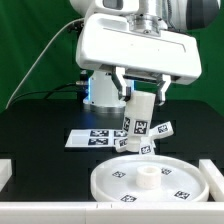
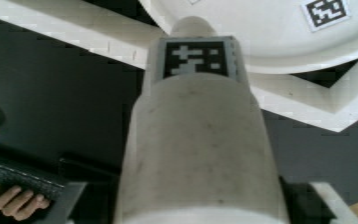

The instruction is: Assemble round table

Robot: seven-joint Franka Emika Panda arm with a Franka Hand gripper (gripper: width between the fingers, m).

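My gripper is shut on the short thick white leg and holds it slightly tilted above the table, just behind the far edge of the round rimmed disc. The disc lies flat at the front with a raised hub in its middle. In the wrist view the leg fills the middle between my fingers, with its tag facing the camera, and the disc lies beyond its end. The flat cross-shaped base lies behind the leg, mostly hidden by it.
The marker board lies flat on the black table, at the exterior view's left of the leg. White border walls stand along the table's front and sides; one shows in the wrist view. The robot base stands behind.
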